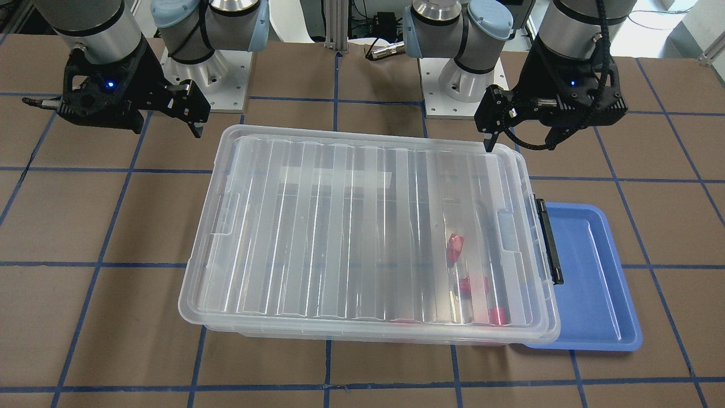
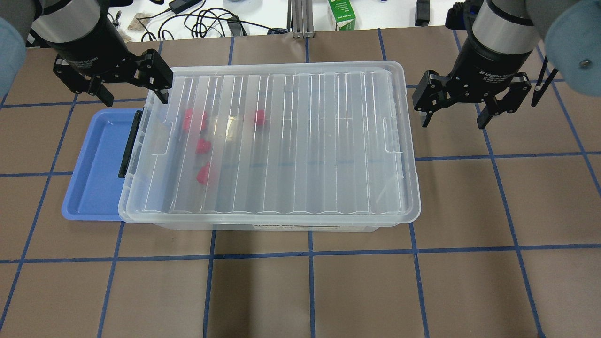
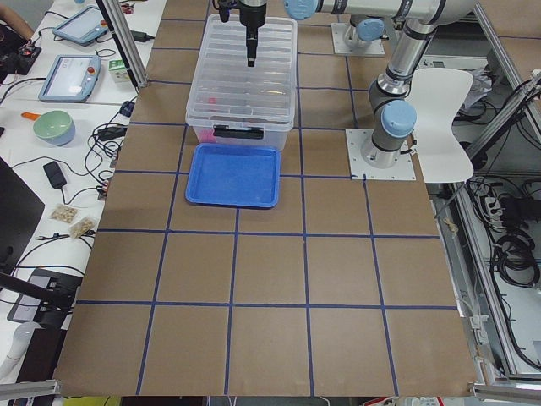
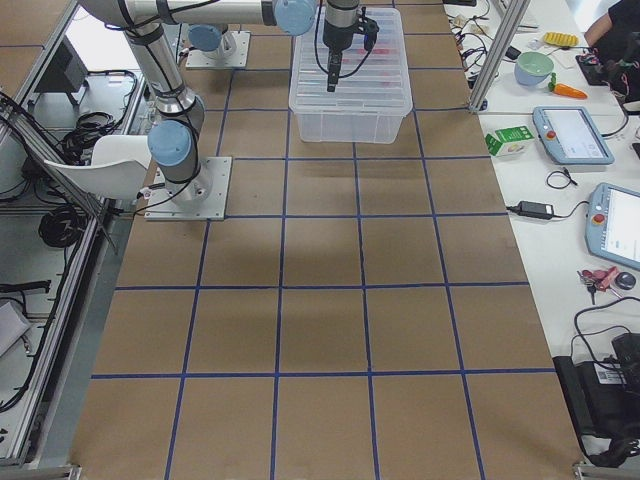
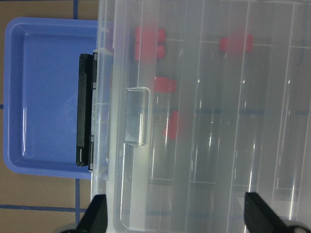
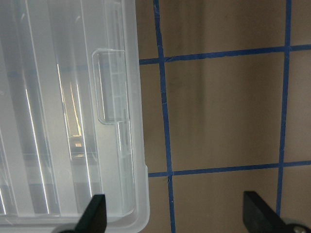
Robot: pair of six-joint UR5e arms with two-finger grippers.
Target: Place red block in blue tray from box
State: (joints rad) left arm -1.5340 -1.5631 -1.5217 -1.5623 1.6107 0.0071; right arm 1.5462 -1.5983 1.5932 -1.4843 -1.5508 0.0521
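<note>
The box [image 2: 281, 141] is a clear bin with its ribbed lid on and its black latch [image 2: 130, 143] on the short end by the blue tray [image 2: 94, 164]. The tray is empty and partly under the bin's rim. Several red blocks [image 2: 203, 146] lie inside the bin near the latch end, seen through the lid, and also show in the left wrist view [image 5: 164, 84]. My left gripper [image 2: 135, 98] is open and empty, above the bin's latch-end far corner. My right gripper [image 2: 453, 123] is open and empty, above the table just beyond the bin's other end.
A green carton [image 2: 342, 14] and cables lie on the bench beyond the table's far edge. The two arm bases [image 1: 209, 79] stand on plates behind the bin. Blue tape lines grid the brown table top [image 2: 469, 211].
</note>
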